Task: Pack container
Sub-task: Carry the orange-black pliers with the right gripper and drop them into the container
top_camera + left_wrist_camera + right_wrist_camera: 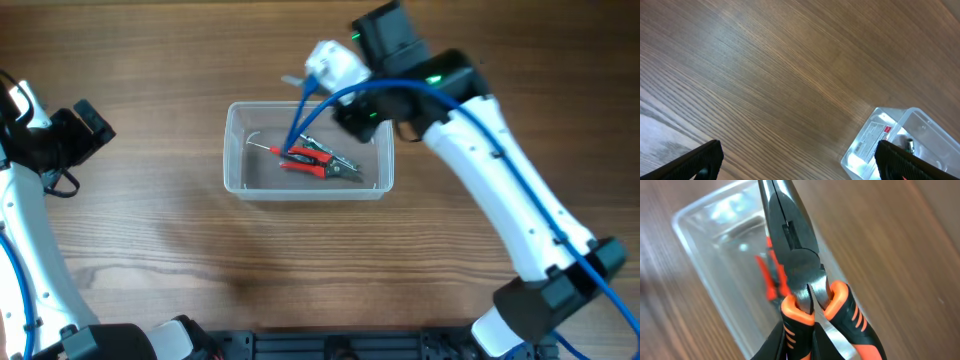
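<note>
R gripper clamped on orange-handled black long-nose pliers, above far-right corner of clear rectangular plastic container, mid-scene, prob. for drop-in | red-handled tools already inside | L gripper jaws apart, parked left, clear.
</note>
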Controlling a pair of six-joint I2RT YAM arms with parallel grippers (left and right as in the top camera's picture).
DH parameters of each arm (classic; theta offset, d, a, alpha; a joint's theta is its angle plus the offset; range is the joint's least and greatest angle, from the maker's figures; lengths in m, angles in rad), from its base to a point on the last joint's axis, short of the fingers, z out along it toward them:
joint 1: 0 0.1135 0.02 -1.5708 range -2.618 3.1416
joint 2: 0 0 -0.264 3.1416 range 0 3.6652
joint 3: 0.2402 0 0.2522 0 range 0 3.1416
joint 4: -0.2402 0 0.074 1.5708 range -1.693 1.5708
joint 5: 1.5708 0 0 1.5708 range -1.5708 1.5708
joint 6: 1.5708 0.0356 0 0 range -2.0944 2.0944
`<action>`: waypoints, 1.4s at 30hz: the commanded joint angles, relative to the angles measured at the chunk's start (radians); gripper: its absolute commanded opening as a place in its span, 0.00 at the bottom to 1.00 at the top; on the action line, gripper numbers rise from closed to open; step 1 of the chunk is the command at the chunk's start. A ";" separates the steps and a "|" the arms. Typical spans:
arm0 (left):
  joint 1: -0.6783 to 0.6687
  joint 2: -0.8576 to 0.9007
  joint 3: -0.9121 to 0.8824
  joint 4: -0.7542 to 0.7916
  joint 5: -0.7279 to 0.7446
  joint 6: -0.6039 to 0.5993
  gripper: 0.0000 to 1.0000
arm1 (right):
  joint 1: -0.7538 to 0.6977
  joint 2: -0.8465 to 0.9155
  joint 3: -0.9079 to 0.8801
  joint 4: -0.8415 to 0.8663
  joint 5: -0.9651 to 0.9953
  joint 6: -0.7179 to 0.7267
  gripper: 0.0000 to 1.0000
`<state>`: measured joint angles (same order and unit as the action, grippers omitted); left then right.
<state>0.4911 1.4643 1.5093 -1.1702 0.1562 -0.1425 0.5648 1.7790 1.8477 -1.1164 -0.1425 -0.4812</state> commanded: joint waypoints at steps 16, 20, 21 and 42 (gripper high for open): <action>-0.100 0.006 0.002 0.002 0.034 0.069 1.00 | 0.040 0.441 -0.004 0.055 -0.017 -0.043 0.04; -0.115 0.006 0.002 0.002 0.034 0.083 1.00 | 0.040 0.453 -0.004 0.064 -0.016 -0.043 0.05; -0.119 0.006 0.002 0.002 0.034 0.083 1.00 | 0.040 0.453 -0.004 0.065 -0.016 -0.042 0.06; -0.173 0.005 0.002 -0.011 0.072 0.166 1.00 | 0.017 0.204 -0.001 0.123 0.063 0.126 0.34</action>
<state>0.3603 1.4643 1.5093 -1.1820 0.1825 -0.0448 0.6052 2.1670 1.8366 -1.0409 -0.1051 -0.4446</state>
